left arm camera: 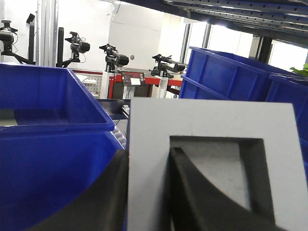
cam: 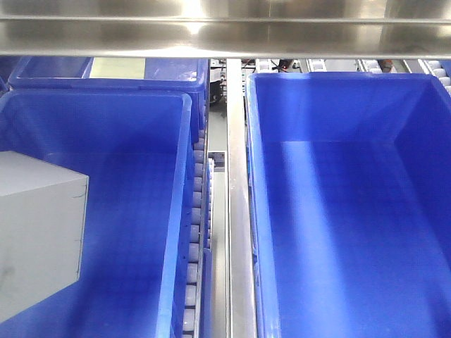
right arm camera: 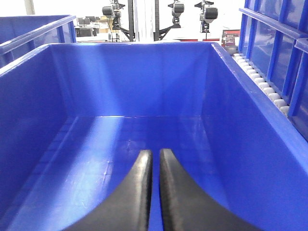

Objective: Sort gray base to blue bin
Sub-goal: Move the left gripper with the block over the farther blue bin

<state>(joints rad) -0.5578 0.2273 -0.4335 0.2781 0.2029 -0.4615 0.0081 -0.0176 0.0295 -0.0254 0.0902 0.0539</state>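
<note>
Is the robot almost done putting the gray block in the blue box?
Partly. The left gripper already grips the gray base, one finger inside its square recess. In the front view the gray base appears over the left blue bin. Left to do: carry it to the right blue bin and let it go. The right gripper is shut, holding nothing.

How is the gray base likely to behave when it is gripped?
The gray base looks rigid and boxy, so it probably will not flex or roll. Its matte faces seem unlikely to slip. The left gripper pinches only one recess wall, so the base may tilt.
</note>
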